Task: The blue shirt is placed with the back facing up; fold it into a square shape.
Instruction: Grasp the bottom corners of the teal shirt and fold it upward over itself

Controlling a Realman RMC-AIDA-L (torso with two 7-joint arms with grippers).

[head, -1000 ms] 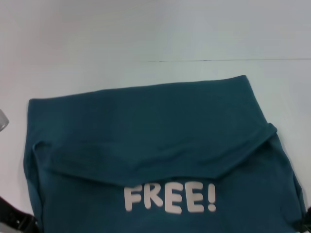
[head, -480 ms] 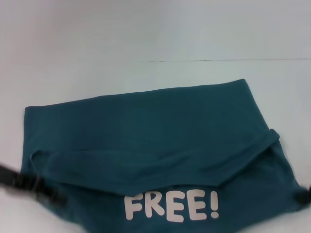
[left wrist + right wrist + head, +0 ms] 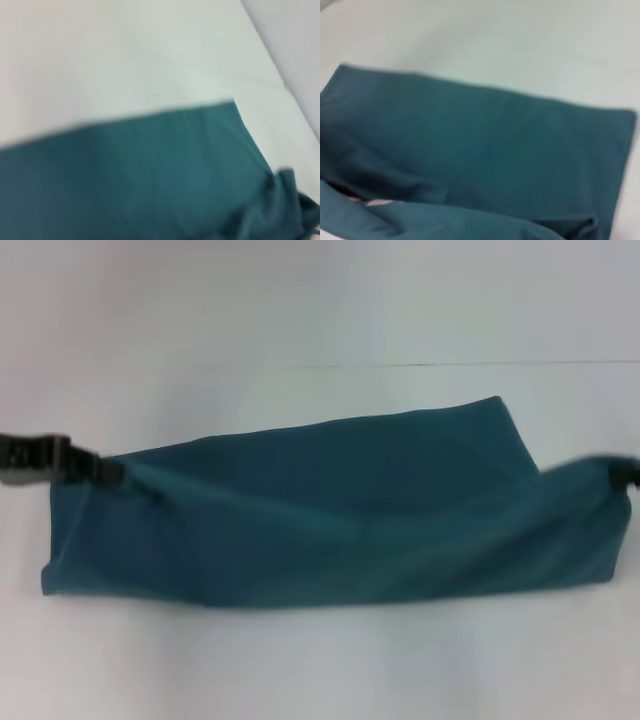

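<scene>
Fabric fills the middle of the head view: the blue shirt [image 3: 330, 510] lies as a long, low band across the white counter [image 3: 320, 310], its near part lifted and carried over the rest so that only plain teal cloth shows. At the shirt's left end the left end effector [image 3: 105, 472], black and blurred, comes in from the left edge and meets the upper left corner of the cloth, which rises to it in a taut ridge; it appears closed on that corner, though the fingers themselves are too smeared to make out. At the far right edge the right end effector [image 3: 628, 473] shows only as a small dark shape touching the raised right corner of the shirt, and whether it is closed or parted cannot be told. The left wrist view shows the shirt [image 3: 135, 175] spread flat with a bunched fold at one corner, on the pale counter [image 3: 125, 55]. The right wrist view shows the shirt [image 3: 480, 145] with a rolled fold lying over it, and the counter [image 3: 495, 40] beyond.
</scene>
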